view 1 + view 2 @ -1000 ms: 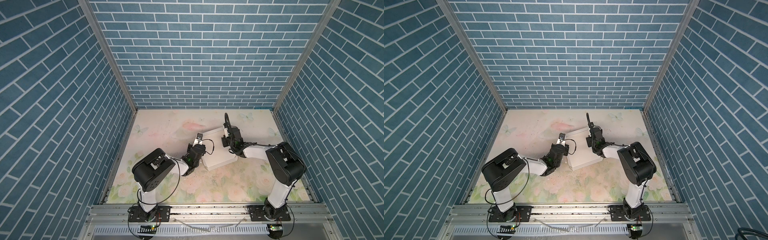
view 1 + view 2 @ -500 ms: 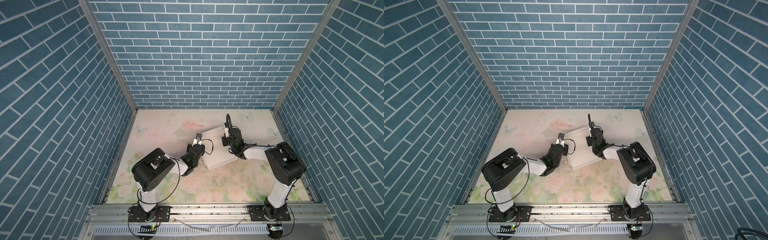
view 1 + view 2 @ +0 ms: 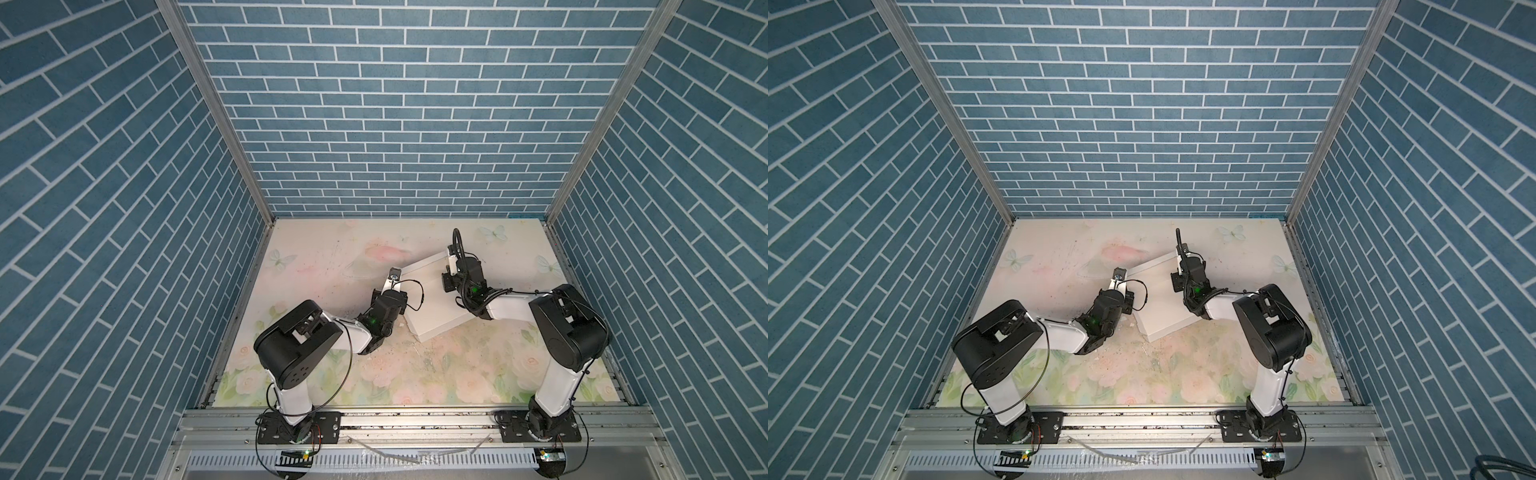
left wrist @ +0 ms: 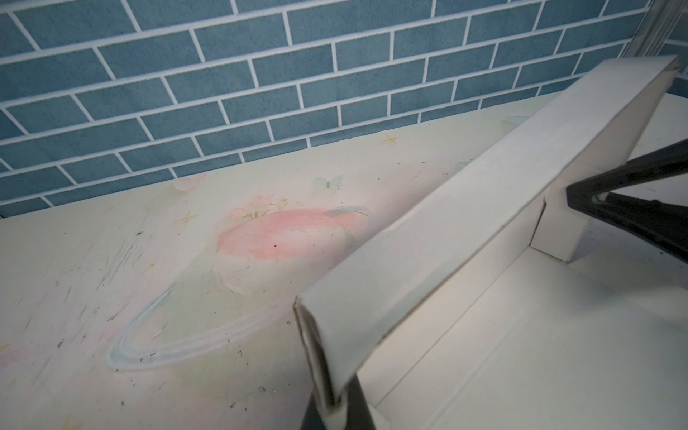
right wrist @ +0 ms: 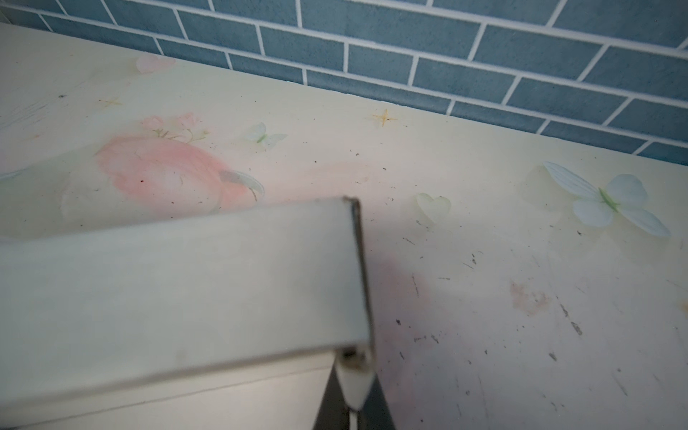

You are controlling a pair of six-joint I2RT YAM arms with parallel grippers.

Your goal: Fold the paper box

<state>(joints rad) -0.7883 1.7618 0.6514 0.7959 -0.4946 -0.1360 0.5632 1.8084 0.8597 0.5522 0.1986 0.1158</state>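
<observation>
We find paper box [image 3: 432, 305] near centre of floral mat [image 3: 332, 249], slightly toward 2 o'clock, skewed, base flat on mat. Far wall [image 4: 465, 223] stands raised along box's 12 o'clock side. We see left gripper [image 3: 397, 280] at box's 10 o'clock corner, pinching end of that wall; in left wrist view dark fingers [image 4: 363, 409] clamp cardboard edge. Right gripper [image 5: 353, 387] at box's 1 o'clock corner, pinching opposite end of same wall.

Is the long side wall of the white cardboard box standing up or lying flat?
Standing up: the long wall of the white cardboard box rises from its base, the left gripper and right gripper pinching its ends.
</observation>
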